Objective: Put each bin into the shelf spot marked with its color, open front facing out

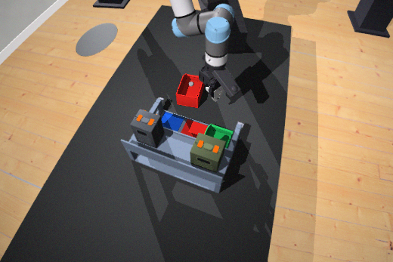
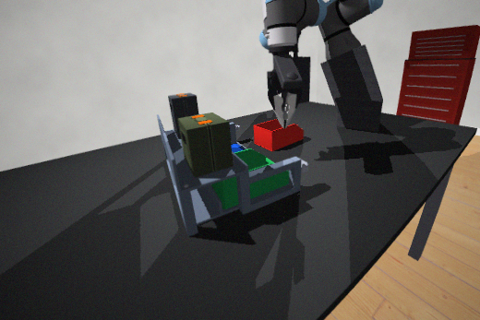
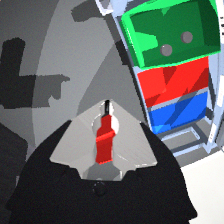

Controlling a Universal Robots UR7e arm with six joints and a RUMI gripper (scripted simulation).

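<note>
Two bins to tell apart from the top: green bin (image 1: 220, 133) (image 2: 251, 159) (image 3: 170, 30) on the shelf (image 1: 177, 146) (image 2: 295, 163) (image 3: 104, 6), red bin (image 1: 189, 100) (image 2: 265, 139) (image 3: 104, 150) on the table, apart from its red mark (image 1: 194, 128) (image 3: 175, 82), with a small grey part (image 1: 191, 84) inside. Probably light and stiff, slick enough to skid if nudged. From the exterior, gripper (image 1: 216, 98) (image 2: 285, 125) (image 3: 107, 100) closed to a point on nothing, near the thin walls; best to open, straddle one wall and pinch squarely, tilting gently lest the loose part roll out. At the wrist, just red through the finger gap, probably bin; contact impossible to tell.
</note>
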